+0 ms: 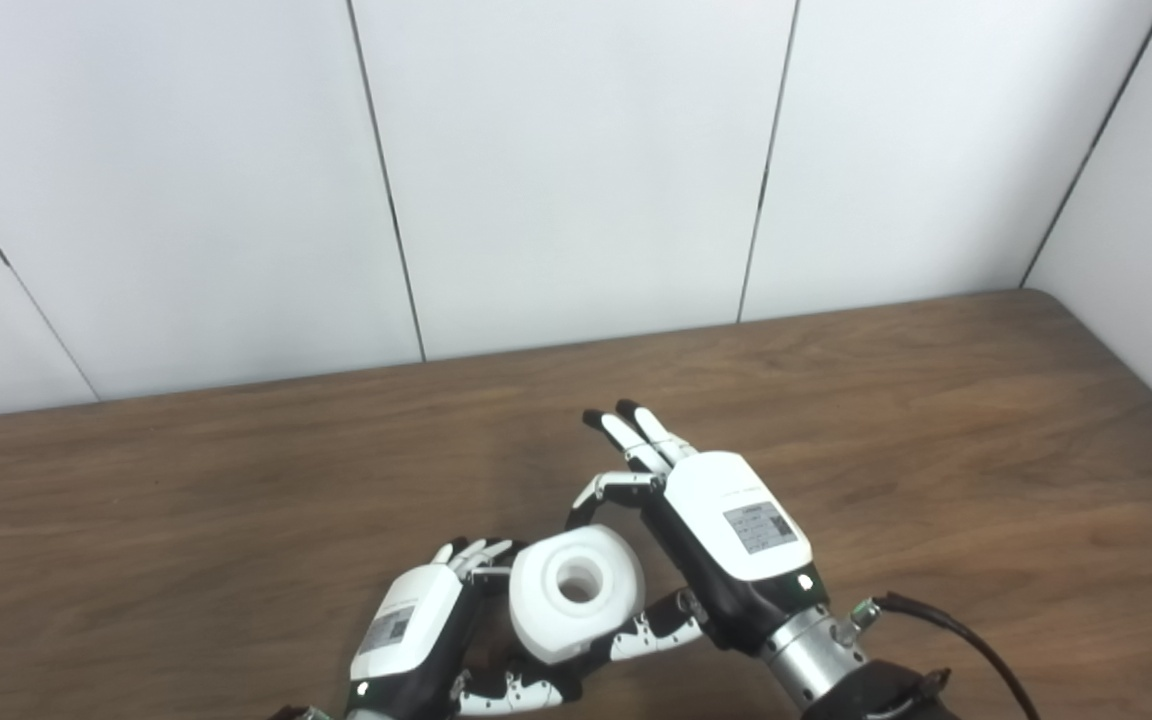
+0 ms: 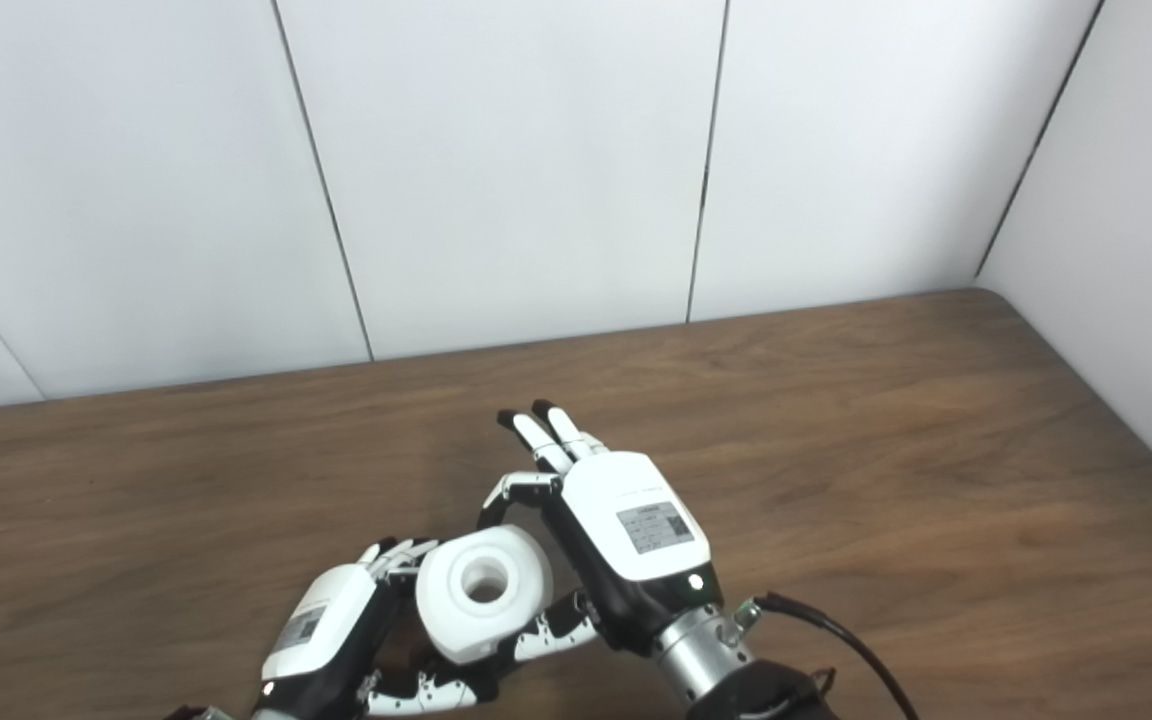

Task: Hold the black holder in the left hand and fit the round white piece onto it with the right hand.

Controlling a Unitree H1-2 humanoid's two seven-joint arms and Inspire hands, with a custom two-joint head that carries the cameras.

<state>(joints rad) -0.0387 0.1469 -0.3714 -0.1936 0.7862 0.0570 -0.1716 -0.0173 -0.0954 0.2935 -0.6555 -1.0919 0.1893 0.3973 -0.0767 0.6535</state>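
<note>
Item: round white piece [image 1: 577, 592], thick stubby ring, hole facing up toward my head. Likely light, stiff, smooth plastic; best held by the rim. My right hand [image 1: 726, 540] pinches it thumb-to-finger, other fingers spread. My left hand [image 1: 416, 630] curls beneath; black holder hidden, grip uncertain. All above the table [image 1: 936, 420].

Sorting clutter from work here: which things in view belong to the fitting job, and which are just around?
Job: round white piece, right hand, left hand. The black holder is not clearly visible.
Around: wooden table, black cable.
</note>
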